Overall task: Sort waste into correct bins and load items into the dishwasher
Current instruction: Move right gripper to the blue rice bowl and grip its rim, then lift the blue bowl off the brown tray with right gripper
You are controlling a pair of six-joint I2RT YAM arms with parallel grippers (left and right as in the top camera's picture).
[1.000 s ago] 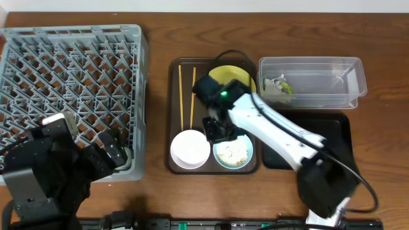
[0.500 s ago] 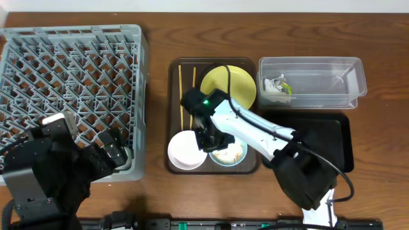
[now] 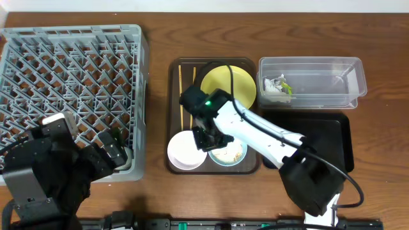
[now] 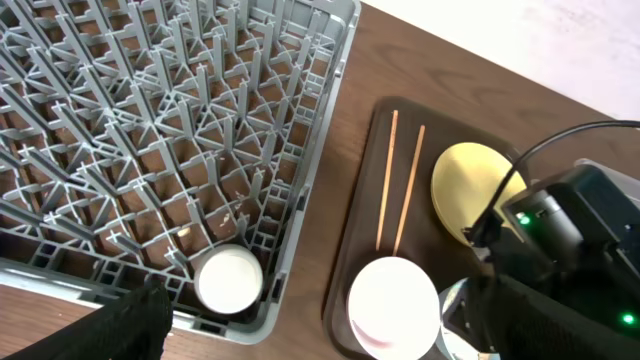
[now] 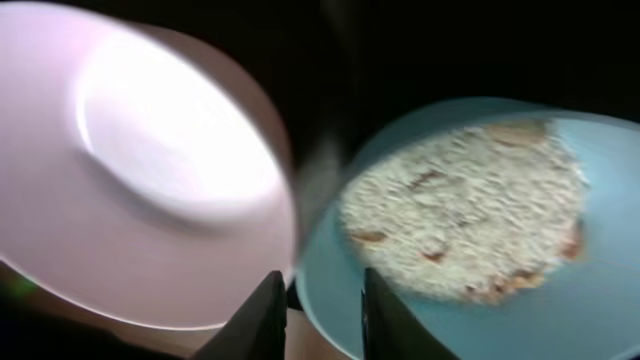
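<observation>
From above, the right gripper (image 3: 208,137) hangs low over the brown tray (image 3: 173,108), between the white-pinkish bowl (image 3: 186,152) and the light blue bowl (image 3: 232,154). The left gripper (image 3: 110,152) sits at the corner of the dish rack (image 3: 70,76); how wide it is, I cannot tell. The left wrist view shows the chopsticks (image 4: 397,180) lying beside the yellow plate (image 4: 465,185). In the right wrist view the fingers (image 5: 268,318) stand a little apart over the rim of the light blue bowl and grip nothing; rice crumbs (image 5: 460,210) lie inside it

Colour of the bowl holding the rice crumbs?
The bowl is light blue; right wrist view shows it best.
</observation>
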